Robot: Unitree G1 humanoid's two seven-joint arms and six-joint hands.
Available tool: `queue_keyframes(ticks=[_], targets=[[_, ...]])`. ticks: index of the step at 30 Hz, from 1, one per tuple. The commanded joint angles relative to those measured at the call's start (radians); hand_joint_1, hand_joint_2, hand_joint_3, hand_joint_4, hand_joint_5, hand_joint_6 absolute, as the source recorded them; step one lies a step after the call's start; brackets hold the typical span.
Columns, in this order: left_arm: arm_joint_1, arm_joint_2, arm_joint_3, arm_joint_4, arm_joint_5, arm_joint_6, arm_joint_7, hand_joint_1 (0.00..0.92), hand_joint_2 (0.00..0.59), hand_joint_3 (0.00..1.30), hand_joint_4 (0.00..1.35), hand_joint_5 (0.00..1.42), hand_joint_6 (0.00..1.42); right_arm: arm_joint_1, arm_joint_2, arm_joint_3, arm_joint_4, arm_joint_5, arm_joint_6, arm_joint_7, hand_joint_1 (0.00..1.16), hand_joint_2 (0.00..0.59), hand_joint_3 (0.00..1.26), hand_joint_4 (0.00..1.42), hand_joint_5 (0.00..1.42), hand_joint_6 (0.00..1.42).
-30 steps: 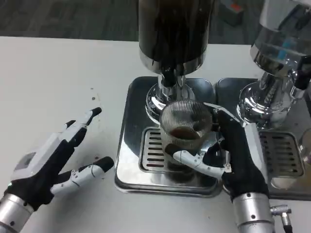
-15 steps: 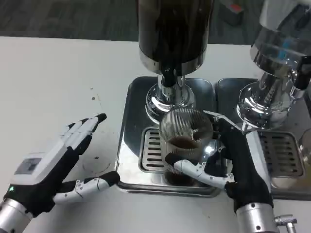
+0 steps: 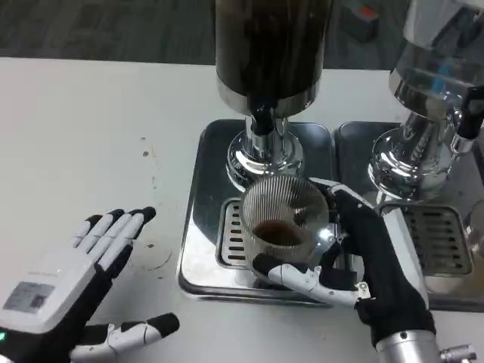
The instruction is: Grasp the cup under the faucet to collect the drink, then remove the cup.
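A ribbed clear cup (image 3: 282, 217) with dark drink in its bottom stands over the drip grate (image 3: 236, 233), a little in front of the black faucet (image 3: 262, 119) of the dark dispenser (image 3: 271, 45). My right hand (image 3: 363, 257) grips the cup from its right side, thumb across the front near the base. My left hand (image 3: 64, 295) hovers over the white table at the lower left, fingers spread and holding nothing.
The steel drip tray (image 3: 198, 249) lies under the dispenser. A second dispenser (image 3: 435, 98) with its own tray (image 3: 446, 242) stands at the right, close to my right forearm. Small dark spots (image 3: 147, 153) mark the table left of the tray.
My right hand has drawn the cup toward me, away from the faucet. My left hand has pulled back toward the lower left.
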Motion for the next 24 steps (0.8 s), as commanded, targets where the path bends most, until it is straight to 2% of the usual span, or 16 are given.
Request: queue_keyframes(ticks=[1, 11, 24], targets=[[0.045, 0.018, 0.019, -0.026, 0.015, 0.025, 0.045, 0.0, 0.088, 0.0, 0.0, 0.0, 0.0, 0.011, -0.013, 0.011, -0.052, -0.001, -0.019, 0.018, 1.01, 0.212, 0.55, 0.6, 0.82, 1.11], [0.136, 0.008, 0.036, -0.107, 0.043, 0.06, 0.109, 0.0, 0.082, 0.0, 0.0, 0.0, 0.0, 0.038, -0.03, 0.045, -0.095, -0.005, -0.018, 0.05, 1.0, 0.213, 0.54, 0.6, 0.82, 1.11], [0.205, 0.022, 0.062, -0.124, 0.054, 0.067, 0.149, 0.0, 0.079, 0.0, 0.0, 0.0, 0.0, 0.038, -0.04, 0.068, -0.092, -0.003, -0.03, 0.069, 0.99, 0.219, 0.55, 0.6, 0.82, 1.11]])
